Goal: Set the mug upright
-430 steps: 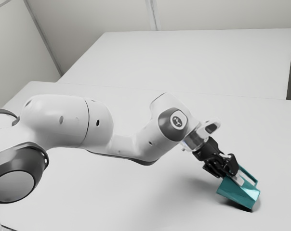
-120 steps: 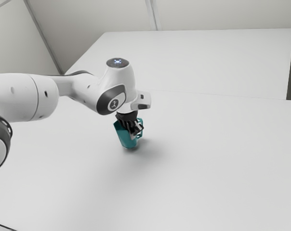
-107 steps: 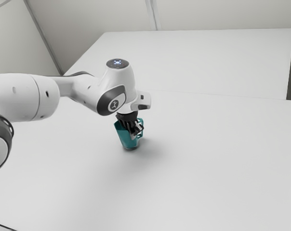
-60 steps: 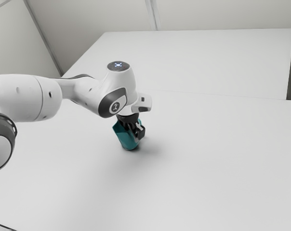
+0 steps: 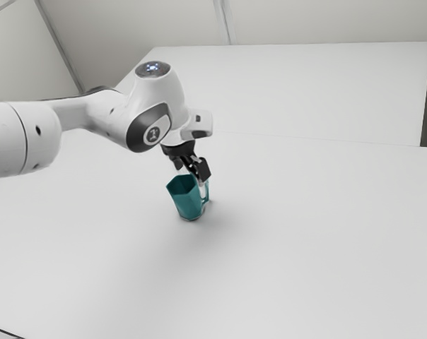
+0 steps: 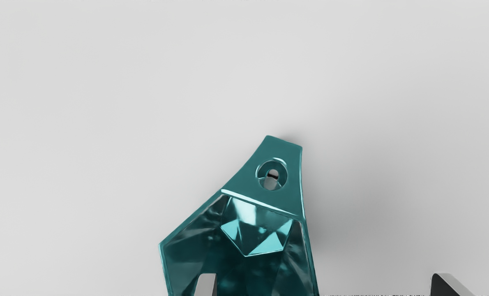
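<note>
Gripper [image 5: 191, 176]: fingers spread wide, one over the mug's [image 5: 188, 202] mouth, one outside it; I can't tell if either touches | mug: upright on table [image 5: 305, 247], inner floor visible to me

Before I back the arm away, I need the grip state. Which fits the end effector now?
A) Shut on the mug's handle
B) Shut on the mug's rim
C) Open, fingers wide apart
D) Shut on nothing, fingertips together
C: in the wrist view the end effector has its fingertips far apart, one over the open mouth of the mug, the other past its wall, over the table.
</note>
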